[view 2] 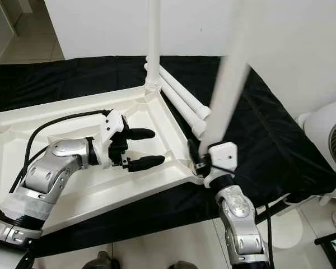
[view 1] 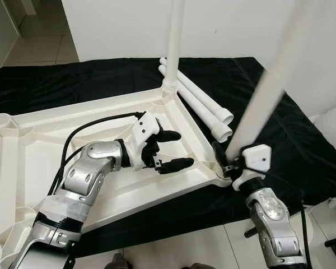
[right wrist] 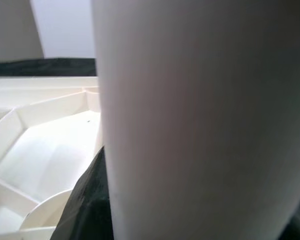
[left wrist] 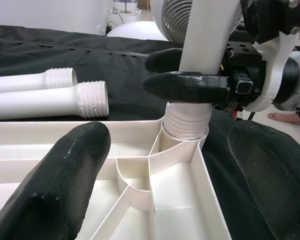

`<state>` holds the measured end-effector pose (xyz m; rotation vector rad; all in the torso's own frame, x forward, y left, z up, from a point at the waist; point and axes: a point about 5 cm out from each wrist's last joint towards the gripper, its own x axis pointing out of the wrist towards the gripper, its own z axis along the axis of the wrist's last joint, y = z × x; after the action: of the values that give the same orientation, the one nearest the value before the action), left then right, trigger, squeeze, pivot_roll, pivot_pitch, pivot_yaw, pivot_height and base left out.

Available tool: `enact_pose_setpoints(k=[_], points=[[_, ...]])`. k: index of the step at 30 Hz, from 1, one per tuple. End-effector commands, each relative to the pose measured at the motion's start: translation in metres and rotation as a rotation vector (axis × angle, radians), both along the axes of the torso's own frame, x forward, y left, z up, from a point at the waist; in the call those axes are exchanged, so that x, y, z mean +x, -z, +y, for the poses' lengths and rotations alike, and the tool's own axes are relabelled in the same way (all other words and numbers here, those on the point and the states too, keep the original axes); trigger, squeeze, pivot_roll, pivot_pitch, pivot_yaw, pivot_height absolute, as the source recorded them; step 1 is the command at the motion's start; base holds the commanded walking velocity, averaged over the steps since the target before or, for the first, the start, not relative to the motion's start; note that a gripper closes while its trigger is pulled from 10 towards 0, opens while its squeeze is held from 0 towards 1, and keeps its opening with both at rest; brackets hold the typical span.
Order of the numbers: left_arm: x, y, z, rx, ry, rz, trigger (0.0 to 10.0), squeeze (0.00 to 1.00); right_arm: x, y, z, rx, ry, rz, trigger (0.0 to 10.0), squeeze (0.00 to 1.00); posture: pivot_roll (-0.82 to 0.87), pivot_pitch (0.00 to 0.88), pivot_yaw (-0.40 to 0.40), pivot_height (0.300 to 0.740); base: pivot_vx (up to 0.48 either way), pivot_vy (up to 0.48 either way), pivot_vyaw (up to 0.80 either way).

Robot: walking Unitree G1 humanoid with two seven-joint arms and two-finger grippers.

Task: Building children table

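Observation:
The white table top [view 1: 39,145] lies upside down on a black cloth [view 1: 280,134]. One white leg [view 1: 173,45] stands upright in its far corner socket. My right gripper [view 1: 225,161] is shut on a second leg [view 1: 263,95], which leans slightly with its threaded end [left wrist: 186,122] seated in the near right corner socket. My left gripper [view 1: 172,150] hovers open inside the table top, just left of that corner, with nothing between its fingers [left wrist: 65,175]. In the right wrist view the held leg [right wrist: 200,125] is very close, beside the ribbed underside [right wrist: 40,150].
Two loose legs [view 1: 210,109] lie side by side on the cloth right of the table top, threaded ends toward me. A white fan [view 2: 331,143] stands on the floor at the right. A person's foot [left wrist: 286,118] shows beyond the cloth.

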<state>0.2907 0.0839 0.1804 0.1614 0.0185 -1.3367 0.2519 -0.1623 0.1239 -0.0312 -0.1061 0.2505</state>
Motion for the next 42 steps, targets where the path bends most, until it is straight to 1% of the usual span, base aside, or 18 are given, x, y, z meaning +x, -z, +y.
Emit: enact_pose_setpoints(k=[1, 3, 7, 16, 18, 21, 24, 25, 26, 29, 31, 32, 33, 34, 35, 36, 38, 42], points=[[0.0, -0.001, -0.001, 0.007, 0.007, -0.003, 10.0, 0.0, -0.007, 0.037, 0.0, 0.01, 0.01, 0.191, 10.0, 0.0, 0.02, 0.006, -0.002, 0.74, 0.0, 0.0, 0.0], [0.0, -0.001, -0.001, 0.007, 0.007, -0.003, 10.0, 0.0, -0.007, 0.038, 0.0, 0.009, 0.011, 0.188, 10.0, 0.0, 0.02, 0.006, -0.002, 0.74, 0.0, 0.0, 0.0], [0.001, -0.001, -0.002, 0.01, 0.012, -0.007, 10.0, 0.0, 0.001, 0.034, -0.007, 0.032, 0.036, 0.209, 10.0, 0.0, 0.02, 0.0, -0.004, 0.74, 0.0, 0.0, 0.0], [0.0, -0.001, -0.001, 0.011, 0.006, -0.009, 10.0, 0.0, 0.001, 0.033, -0.007, 0.036, 0.051, 0.197, 10.0, 0.0, 0.03, 0.003, -0.013, 0.74, 0.0, 0.0, 0.0], [0.0, -0.001, 0.0, 0.011, 0.002, -0.008, 10.0, 0.0, 0.0, 0.029, -0.001, 0.06, 0.094, 0.169, 10.0, 0.0, 0.03, 0.006, -0.016, 0.74, 0.0, 0.0, 0.0], [-0.001, -0.001, 0.0, 0.011, 0.0, -0.008, 10.0, 0.0, 0.001, 0.026, 0.003, 0.075, 0.115, 0.15, 10.0, 0.0, 0.03, 0.009, -0.015, 0.74, 0.0, 0.0, 0.0], [-0.001, 0.0, 0.001, 0.011, -0.001, -0.007, 10.0, 0.0, 0.004, 0.017, 0.017, 0.15, 0.213, 0.103, 10.0, 0.0, 0.03, 0.014, -0.019, 0.74, 0.0, 0.0, 0.0], [-0.001, 0.0, 0.001, 0.011, -0.001, -0.007, 10.0, 0.0, 0.004, 0.017, 0.017, 0.15, 0.213, 0.103, 10.0, 0.0, 0.03, 0.014, -0.019, 0.74, 0.0, 0.0, 0.0], [-0.001, 0.0, 0.001, 0.011, -0.001, -0.007, 10.0, 0.0, 0.006, 0.016, 0.02, 0.169, 0.267, 0.105, 10.0, 0.0, 0.03, 0.014, -0.019, 0.74, 0.0, 0.0, 0.0], [-0.001, -0.001, 0.001, 0.011, -0.001, -0.007, 10.0, 0.0, 0.008, 0.016, 0.022, 0.179, 0.301, 0.108, 10.0, 0.0, 0.03, 0.014, -0.019, 0.74, 0.0, 0.0, 0.0], [-0.001, -0.001, 0.001, 0.009, -0.003, -0.005, 10.0, 0.0, 0.012, 0.016, 0.024, 0.188, 0.372, 0.125, 10.0, 0.0, 0.04, 0.018, -0.026, 0.74, 0.0, 0.0, 0.0], [-0.001, -0.001, 0.001, 0.009, -0.003, -0.005, 10.0, 0.0, 0.012, 0.016, 0.024, 0.188, 0.372, 0.125, 10.0, 0.0, 0.04, 0.018, -0.026, 0.74, 0.0, 0.0, 0.0], [-0.001, -0.001, 0.001, 0.008, -0.004, -0.004, 10.0, 0.0, 0.016, 0.015, 0.024, 0.159, 0.417, 0.129, 10.0, 0.0, 0.04, 0.018, -0.026, 0.74, 0.0, 0.0, 0.0], [-0.001, -0.001, 0.001, 0.008, -0.004, -0.004, 10.0, 0.0, 0.016, 0.015, 0.024, 0.159, 0.417, 0.129, 10.0, 0.0, 0.04, 0.018, -0.026, 0.74, 0.0, 0.0, 0.0], [-0.001, -0.001, 0.001, 0.006, -0.006, -0.004, 10.0, 0.0, 0.02, 0.015, 0.026, 0.146, 0.449, 0.143, 10.0, 0.0, 0.04, 0.018, -0.028, 0.74, 0.0, 0.0, 0.0], [-0.001, -0.001, 0.001, 0.006, -0.006, -0.004, 10.0, 0.0, 0.02, 0.015, 0.026, 0.146, 0.449, 0.143, 10.0, 0.0, 0.04, 0.018, -0.028, 0.74, 0.0, 0.0, 0.0], [-0.001, -0.001, 0.0, 0.003, -0.01, -0.004, 10.0, 0.0, 0.028, 0.011, 0.031, 0.12, 0.455, 0.146, 10.0, 0.0, 0.04, 0.02, -0.032, 0.74, 0.0, 0.0, 0.0], [0.0, -0.001, 0.0, 0.0, -0.016, -0.006, 10.0, 0.0, 0.035, 0.008, 0.035, 0.111, 0.442, 0.164, 10.0, 0.0, 0.04, 0.024, -0.034, 0.74, 0.0, 0.0, 0.0]])
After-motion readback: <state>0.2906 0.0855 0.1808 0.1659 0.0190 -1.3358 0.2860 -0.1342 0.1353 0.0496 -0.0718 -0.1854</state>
